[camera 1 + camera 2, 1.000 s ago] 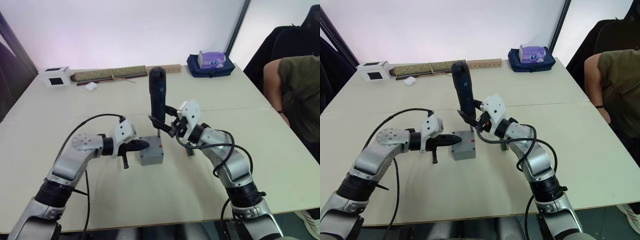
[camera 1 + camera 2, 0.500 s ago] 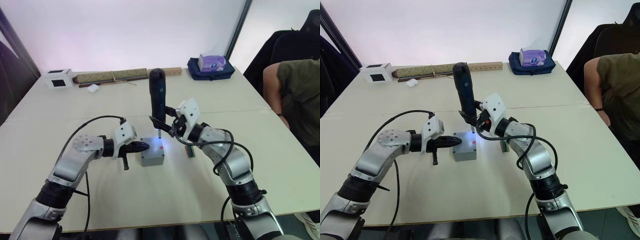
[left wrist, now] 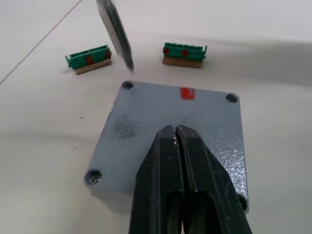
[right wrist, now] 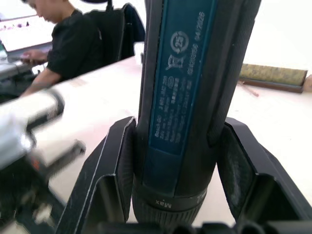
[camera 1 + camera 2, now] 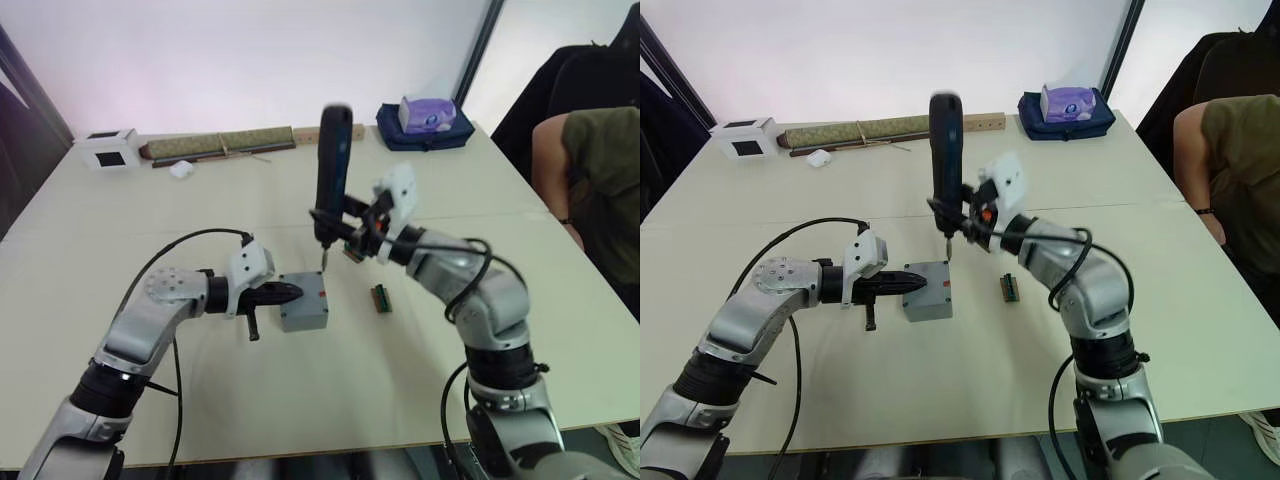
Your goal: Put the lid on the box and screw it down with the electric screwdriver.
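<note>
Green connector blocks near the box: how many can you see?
2. In the left wrist view, one green block lies beyond the box's screwdriver-side corner, the other beyond the lid's red mark.

Robot arms: silver-grey segmented shells, black joints, external black cabling.
Each forearm ends in a white wrist housing carrying a gripper of two black fingers: left gripper, right gripper. The left elbow cap is a round silver disc with a ring of small holes. Black cables loop loosely from wrist housings back along both arms. The right gripper's fingers are broad, black, matte plastic with bevelled edges; the left's taper to narrow tips.
</note>
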You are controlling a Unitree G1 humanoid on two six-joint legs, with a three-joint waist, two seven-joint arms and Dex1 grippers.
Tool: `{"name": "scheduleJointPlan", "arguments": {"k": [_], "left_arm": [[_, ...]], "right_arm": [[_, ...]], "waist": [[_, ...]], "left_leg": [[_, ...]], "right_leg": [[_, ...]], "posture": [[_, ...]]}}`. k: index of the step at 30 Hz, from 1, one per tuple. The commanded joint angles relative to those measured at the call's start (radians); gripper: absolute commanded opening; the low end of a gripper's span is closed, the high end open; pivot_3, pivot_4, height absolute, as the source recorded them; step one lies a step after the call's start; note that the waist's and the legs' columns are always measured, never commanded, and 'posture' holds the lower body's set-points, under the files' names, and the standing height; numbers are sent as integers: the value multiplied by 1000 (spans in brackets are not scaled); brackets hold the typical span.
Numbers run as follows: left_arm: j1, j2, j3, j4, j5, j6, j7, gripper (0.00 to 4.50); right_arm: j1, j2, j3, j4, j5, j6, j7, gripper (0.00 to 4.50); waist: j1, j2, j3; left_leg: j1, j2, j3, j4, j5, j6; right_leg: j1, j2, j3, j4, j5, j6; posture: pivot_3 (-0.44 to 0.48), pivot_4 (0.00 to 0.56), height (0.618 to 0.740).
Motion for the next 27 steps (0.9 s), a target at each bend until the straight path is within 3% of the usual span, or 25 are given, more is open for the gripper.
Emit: {"name": "scheduleJointPlan", "arguments": {"k": [1,8,13,20,27], "left_arm": [[-30,21,58,-82,-60,31,-8,0],[-30,71,106,-184,-135,84,-17,0],[-32,91,133,-231,-180,108,-12,0],[-11,89,145,-294,-223,142,22,0],[-8,104,158,-326,-257,176,48,0]], "right_arm": [[-85,-97,-92,-92,35,111,-52,1861],[-133,-343,-137,-27,79,532,-55,1861],[-123,-540,12,56,40,671,-8,1861],[-100,-573,110,342,10,735,48,1861],[-126,-562,175,473,-26,697,91,1861]], "waist": [[4,0,0],[1,1,4],[0,4,10],[-2,3,12],[-2,3,12]], "left_leg": [[-4,0,0,0,0,0],[-10,-1,1,-1,0,0],[-10,-1,2,-1,0,0],[-10,-1,3,0,0,0],[-9,-1,3,1,0,0]], "right_leg": [[-4,0,0,0,0,0],[-8,-1,-2,-6,0,0],[-8,0,-2,-5,0,0],[-7,1,-2,-4,0,0],[-7,1,-2,-4,0,0]], "posture": [[0,150,740],[0,150,740],[0,150,740],[0,150,740],[0,150,740]]}}
